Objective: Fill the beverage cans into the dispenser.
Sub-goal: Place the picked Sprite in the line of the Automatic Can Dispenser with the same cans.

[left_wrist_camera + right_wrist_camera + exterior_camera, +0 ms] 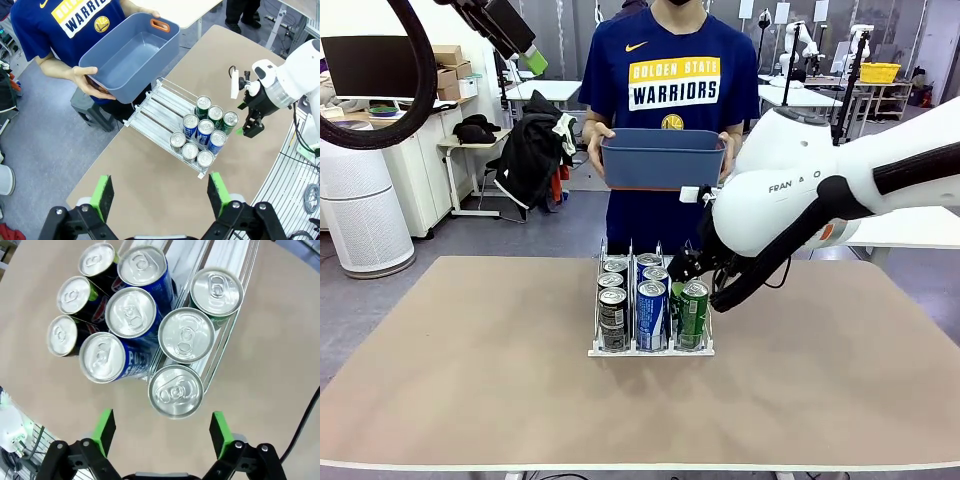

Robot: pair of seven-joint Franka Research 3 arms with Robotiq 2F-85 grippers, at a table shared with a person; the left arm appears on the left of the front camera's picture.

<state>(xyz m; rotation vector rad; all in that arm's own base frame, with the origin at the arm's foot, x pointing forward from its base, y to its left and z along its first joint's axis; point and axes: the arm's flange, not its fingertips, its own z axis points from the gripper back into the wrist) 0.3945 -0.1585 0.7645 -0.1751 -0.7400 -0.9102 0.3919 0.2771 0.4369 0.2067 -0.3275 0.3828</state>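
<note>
Nine beverage cans (651, 300) are seen standing upright in the dispenser (650, 350), three to a lane: black-and-silver ones in one outer lane, blue ones in the middle, green ones in the other outer lane. The dispenser rests on the counter (470, 380) near the middle of its far edge, the cans crowded toward its low front lip and the rear stretch of the rails left bare.

The right claw (162, 432) is held open directly above the green lane, its green pads spread on either side of the nearest green can (175, 390) and clear of it. The can is judged to be released and standing free. The left claw (160, 195) is also open, gripping nothing, and is poised high above the near side of the counter.

The chief risk is judged to lie in the withdrawal of the right claw. The pads hang close above the can tops, so a sideways or tilted retreat could clip a rim, tip the nearest green can or shove the light rack across the counter. A straight lift would avoid this.

A blue-grey bin (663, 158) is held in the hands of a person beyond the far edge; in the left wrist view its inside is seen empty.
</note>
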